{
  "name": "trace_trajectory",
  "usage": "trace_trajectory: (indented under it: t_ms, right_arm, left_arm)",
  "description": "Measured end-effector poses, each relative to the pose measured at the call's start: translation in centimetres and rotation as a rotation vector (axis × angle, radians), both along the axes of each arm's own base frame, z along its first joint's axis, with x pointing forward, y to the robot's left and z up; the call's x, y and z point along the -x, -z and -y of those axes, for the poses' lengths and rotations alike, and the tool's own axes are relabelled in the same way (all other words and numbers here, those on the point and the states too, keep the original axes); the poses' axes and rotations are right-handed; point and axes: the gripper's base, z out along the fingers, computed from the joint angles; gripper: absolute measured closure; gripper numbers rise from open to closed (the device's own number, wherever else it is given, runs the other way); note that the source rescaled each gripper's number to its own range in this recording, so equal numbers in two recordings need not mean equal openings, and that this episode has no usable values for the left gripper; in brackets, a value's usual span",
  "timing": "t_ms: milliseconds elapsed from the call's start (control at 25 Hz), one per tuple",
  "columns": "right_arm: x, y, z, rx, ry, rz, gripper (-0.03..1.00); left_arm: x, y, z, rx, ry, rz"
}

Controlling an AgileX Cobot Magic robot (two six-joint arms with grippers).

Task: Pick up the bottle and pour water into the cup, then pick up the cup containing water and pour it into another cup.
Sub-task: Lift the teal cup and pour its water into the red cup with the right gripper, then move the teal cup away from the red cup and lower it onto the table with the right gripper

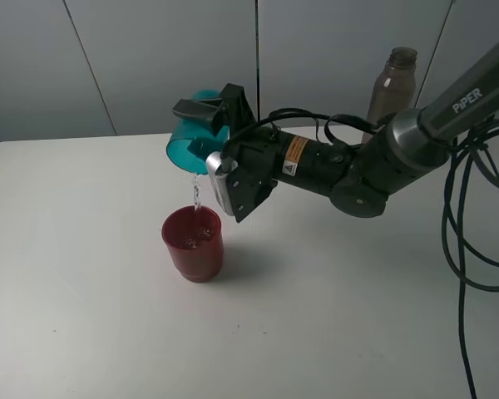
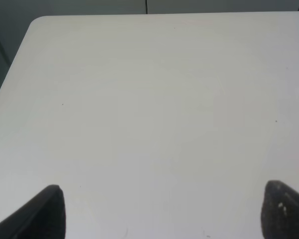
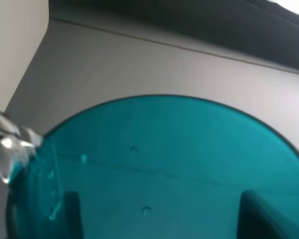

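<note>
Right fingers (image 1: 200, 109) grip tipped teal cup (image 1: 185, 150) above red cup (image 1: 193, 249).

I am holding the teal cup (image 1: 190, 143) up in my right hand (image 1: 206, 125), tipped on its side. Water (image 1: 197, 197) is running from it into the red cup (image 1: 193, 245), which is standing on the desk (image 1: 83, 291) right below. The tall grey-brown bottle (image 1: 391, 83) is standing upright far behind.

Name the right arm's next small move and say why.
Probably tip the teal cup slightly further, with its lip held above the red cup. The right tool grips the teal cup, tipped steeply, and a thin stream of water falls from its lip into the red cup, so the pour looks unfinished. How much water is left cannot be told.
</note>
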Motion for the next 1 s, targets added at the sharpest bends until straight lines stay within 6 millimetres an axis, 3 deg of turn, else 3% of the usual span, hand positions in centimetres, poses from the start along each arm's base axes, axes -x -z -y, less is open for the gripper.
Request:
trace_trajectory:
  t_ms: [560,800,1000]
  right_arm:
    - [0.23,0.07,-0.11,0.003,-0.028,-0.011,0.90]
    - [0.20,0.03,-0.13,-0.124,-0.034,-0.275,0.90]
    - [-0.20,-0.08,0.07,-0.314,0.003,-0.610,0.90]
  left_arm:
    - [0.00,0.00,0.00,0.000,0.000,0.000]
    - [0.00,0.00,0.00,0.000,0.000,0.000]
    - [0.00,0.00,0.00,0.000,0.000,0.000]
